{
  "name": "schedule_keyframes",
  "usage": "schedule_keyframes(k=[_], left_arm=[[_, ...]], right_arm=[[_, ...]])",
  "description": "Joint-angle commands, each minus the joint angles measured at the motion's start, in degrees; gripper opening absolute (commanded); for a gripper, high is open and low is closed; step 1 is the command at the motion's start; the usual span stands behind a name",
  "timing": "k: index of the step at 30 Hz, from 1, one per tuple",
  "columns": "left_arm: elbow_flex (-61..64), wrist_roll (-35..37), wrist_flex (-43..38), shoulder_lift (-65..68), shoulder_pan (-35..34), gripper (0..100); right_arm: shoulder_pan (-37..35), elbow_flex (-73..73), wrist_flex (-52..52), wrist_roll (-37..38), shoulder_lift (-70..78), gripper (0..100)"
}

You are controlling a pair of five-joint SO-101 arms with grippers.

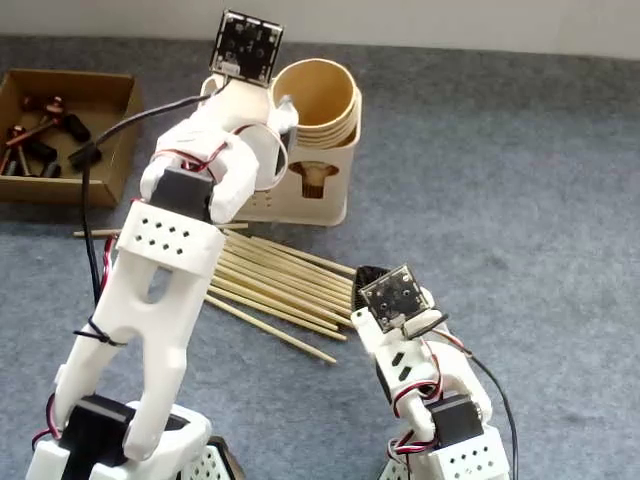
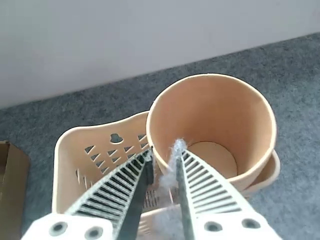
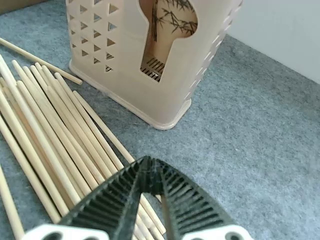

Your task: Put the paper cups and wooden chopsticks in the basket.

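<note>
- Basket point(image 1: 310, 190): beige, slotted, at 12 o'clock on the desk point(image 1: 520, 200); its 9 o'clock half is hidden by the left arm.
- Paper cups point(image 1: 322, 95): nested stack standing in the basket; the lower cups show as rims.
- Left gripper point(image 2: 164, 151): jaws part open at the rim of the top cup point(image 2: 215, 115).
- Wooden chopsticks point(image 1: 285, 285): loose bundle lying flat at 6 o'clock of the basket, ends covered by both arms, count unclear.
- Right gripper point(image 3: 148, 161): jaws together, empty, over the bundle.
- Cardboard box point(image 1: 100, 90): at 10 o'clock, cut off by the picture's edge, dark contents indistinct.
</note>
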Motion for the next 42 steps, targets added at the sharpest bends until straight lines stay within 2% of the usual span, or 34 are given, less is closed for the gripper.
schedule_keyframes(k=[1, 10, 19, 24, 26, 31, 34, 42], left_arm=[[3.74, 0.26, -3.78, -1.36, 2.15, 9], [-0.48, 0.26, -3.60, -1.71, 2.07, 9], [-3.74, 0.26, 2.81, -11.56, 2.07, 9], [-3.65, -6.68, 12.13, -16.92, 1.98, 9], [-3.65, -7.47, 15.91, -18.77, 1.89, 9], [-3.38, -7.21, 21.54, -22.46, -3.56, 7], [-0.13, -7.38, 21.45, -24.66, -6.64, 0], [16.84, -7.38, 20.48, -34.95, -12.18, 0]], right_arm=[[0.40, 6.20, -1.27, 0.70, -0.31, 1.0], [0.40, 6.20, -1.27, 0.70, -0.31, 1.0], [0.48, 6.20, -1.27, 0.70, -0.31, 1.0], [0.57, 6.20, -1.27, 0.70, -0.31, 1.0], [0.57, 6.20, -1.27, 0.70, -0.31, 1.0], [0.57, 6.20, -1.27, 0.70, -0.31, 1.0], [0.57, 6.20, -1.27, 0.70, -0.31, 1.0], [0.57, 6.20, -1.27, 0.70, -0.31, 1.0]])
